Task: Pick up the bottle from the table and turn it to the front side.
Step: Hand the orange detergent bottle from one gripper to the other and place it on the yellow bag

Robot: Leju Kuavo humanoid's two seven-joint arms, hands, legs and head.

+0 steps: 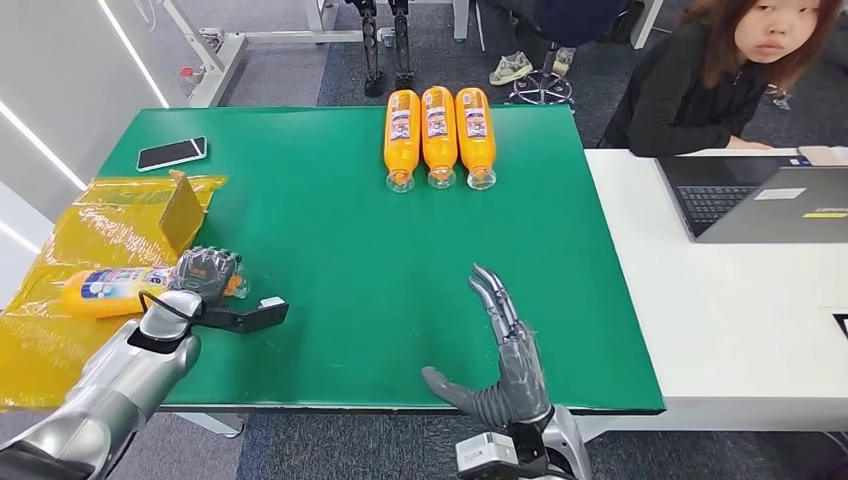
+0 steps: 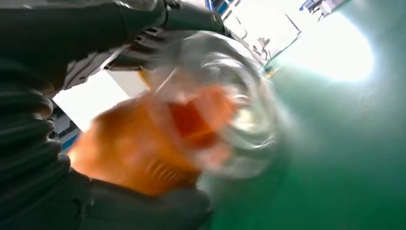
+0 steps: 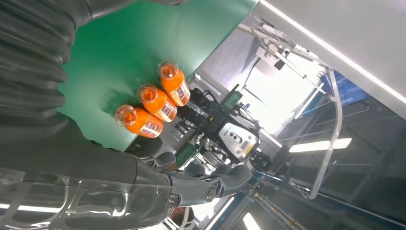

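On the yellow plastic sheet [image 1: 60, 330] left of the green mat [image 1: 350, 260], the left hand [image 1: 205, 272] clasps the orange bottle [image 1: 110, 290] for turning, while the right hand [image 1: 500, 350] waits, fingers spread.

**Table layout, head view**

Mat [image 1: 340, 250]: covers the table's left part. Far edge, centre: 3 bottles [image 1: 438, 137] lying side by side, touching. Far left corner: phone [image 1: 172, 153]. Left edge: plastic sheet [image 1: 70, 260], partly overhanging; on it 1 bottle [image 1: 110, 291] lying flat, left hand [image 1: 205, 272] at its right end. Near edge, right of centre: right hand [image 1: 500, 350]. Right of mat: laptop [image 1: 760, 200], a person [image 1: 700, 80] behind it.
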